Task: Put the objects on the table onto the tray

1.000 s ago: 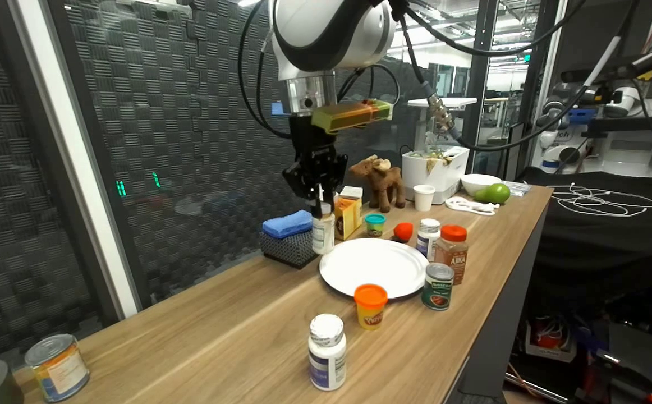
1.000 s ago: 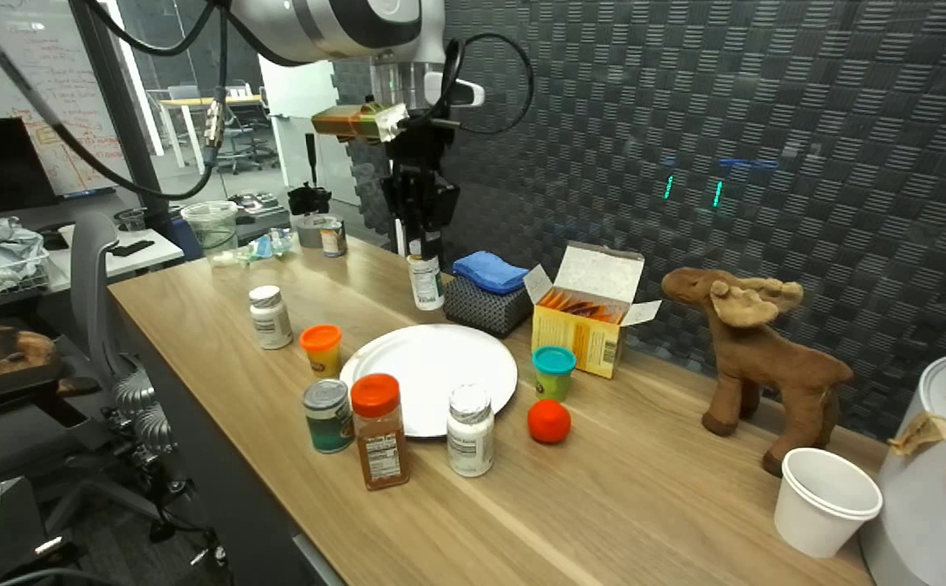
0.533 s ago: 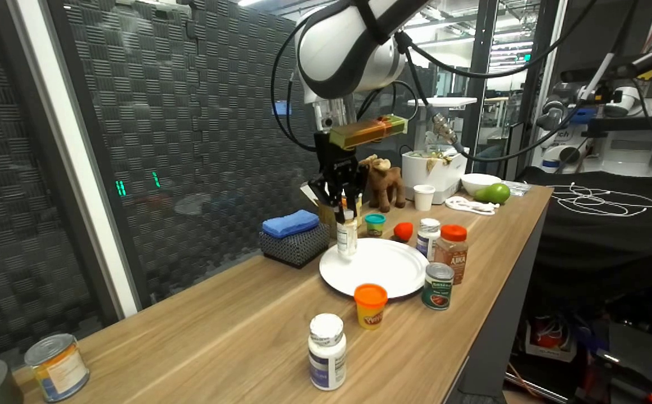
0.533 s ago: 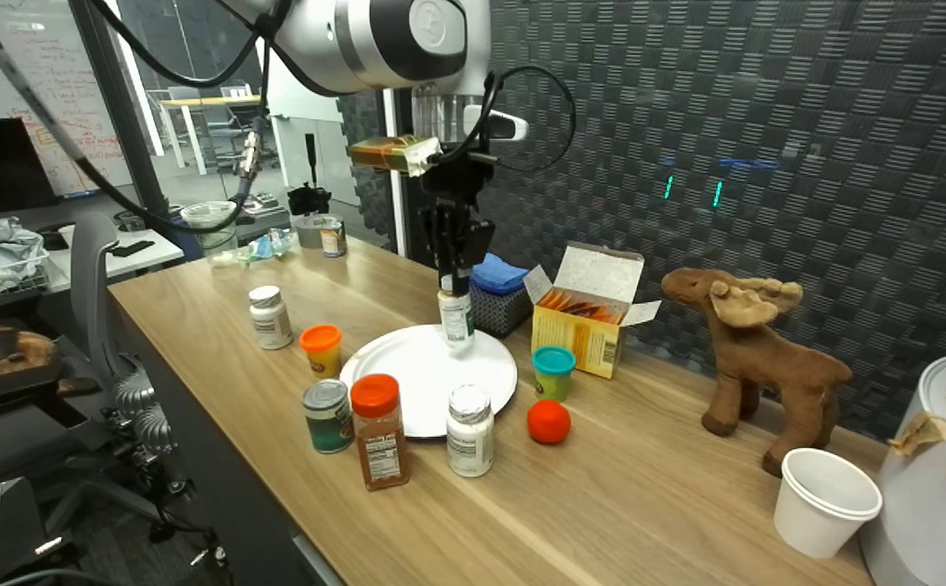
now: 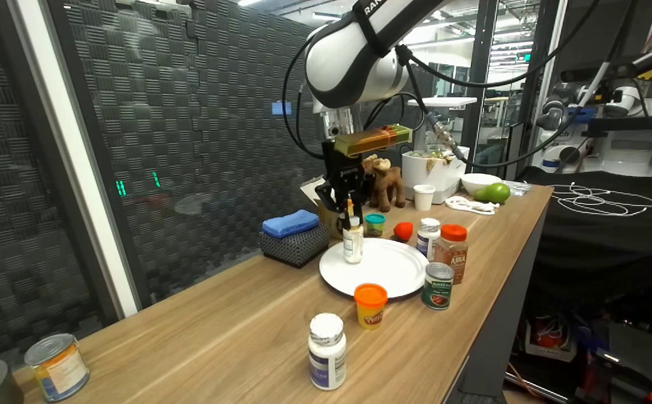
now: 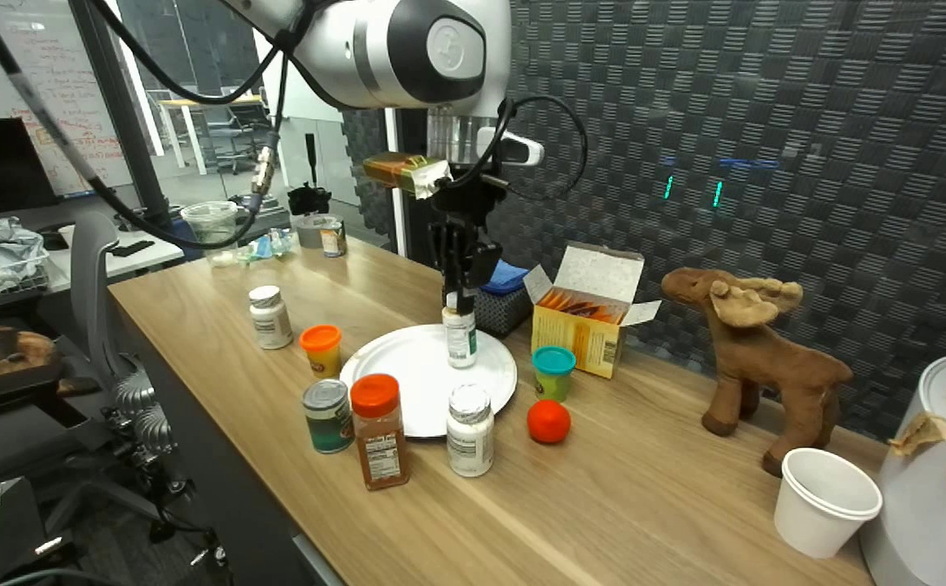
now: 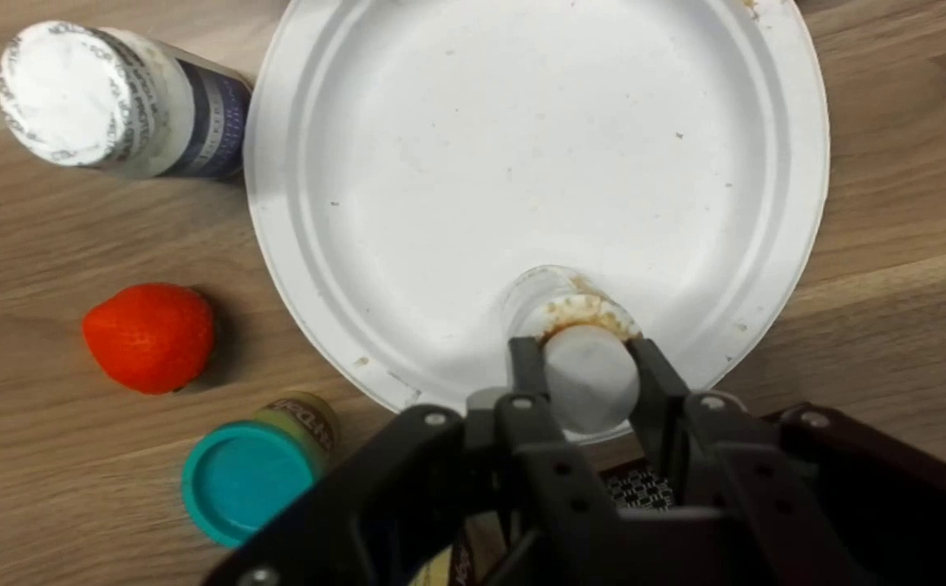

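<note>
Holding a pill bottle [image 6: 460, 342] over the plate [image 6: 404, 378]

Apparently at the placing step: clenching that bottle by its white cap [image 7: 593, 382] between the fingers [image 7: 528, 366] of the gripper [image 7: 586, 354], nearly upright, just inside the plate's wall-side rim. Hard to say whether touching down or hanging barely above. Next, probably: seat the base flat, spread the fingers, lift straight clear without tipping it.

Left to right: one loose bottle [image 6: 270, 319] toward the free edge of the table [image 6: 603, 505]; one tape roll [image 6: 308, 234], far end; one orange-lidded pot [image 6: 321, 354]; one green can [image 6: 328, 423]; one tin [image 6: 333, 238], far end; one red-lidded jar [image 6: 381, 439] near the free edge; one plate; a second loose bottle [image 6: 470, 435] by it, three with the held one; toward the wall edge, one dark box [image 6: 502, 313] under one blue cloth [image 6: 505, 277]; one red fruit [image 6: 549, 422]; one teal-lidded pot [image 6: 554, 376], two pots altogether; along the wall edge, one yellow carton [image 6: 575, 338], one toy moose [image 6: 774, 358].
</note>
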### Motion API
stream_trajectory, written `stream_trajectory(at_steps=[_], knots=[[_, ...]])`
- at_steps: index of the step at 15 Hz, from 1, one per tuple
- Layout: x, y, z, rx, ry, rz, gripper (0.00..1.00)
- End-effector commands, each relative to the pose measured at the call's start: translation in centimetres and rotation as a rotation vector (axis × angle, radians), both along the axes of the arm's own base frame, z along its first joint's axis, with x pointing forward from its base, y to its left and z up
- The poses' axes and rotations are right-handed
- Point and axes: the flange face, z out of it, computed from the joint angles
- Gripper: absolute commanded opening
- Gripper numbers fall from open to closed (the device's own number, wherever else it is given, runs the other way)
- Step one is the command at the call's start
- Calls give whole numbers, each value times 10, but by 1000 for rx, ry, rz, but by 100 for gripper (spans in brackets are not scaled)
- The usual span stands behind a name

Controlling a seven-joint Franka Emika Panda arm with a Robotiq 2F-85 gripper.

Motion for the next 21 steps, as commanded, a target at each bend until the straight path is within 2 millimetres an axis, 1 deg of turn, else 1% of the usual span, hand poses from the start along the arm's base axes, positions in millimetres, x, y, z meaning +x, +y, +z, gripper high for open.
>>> stream_trajectory(at_steps=[1, 2, 4, 6, 7, 9, 11, 12, 14, 16, 18, 20, 21], knots=[[3, -10, 5, 32, 1, -31, 56], [3, -12, 6, 36, 0, -37, 62], [1, -14, 13, 39, -14, -44, 77], [-3, -9, 27, 31, -33, -44, 93], [-5, -5, 34, 19, -43, -35, 99], [-13, 14, 54, -10, -62, 1, 100], [-20, 39, 69, -46, -71, 62, 100], [-26, 57, 74, -66, -67, 98, 100], [-37, 92, 78, -83, -50, 174, 100], [-52, 131, 72, -91, -20, 260, 99], [-72, 168, 63, -71, 7, 348, 100], [-91, 198, 53, -43, 19, 447, 100], [-100, 209, 48, -24, 30, 489, 100]])
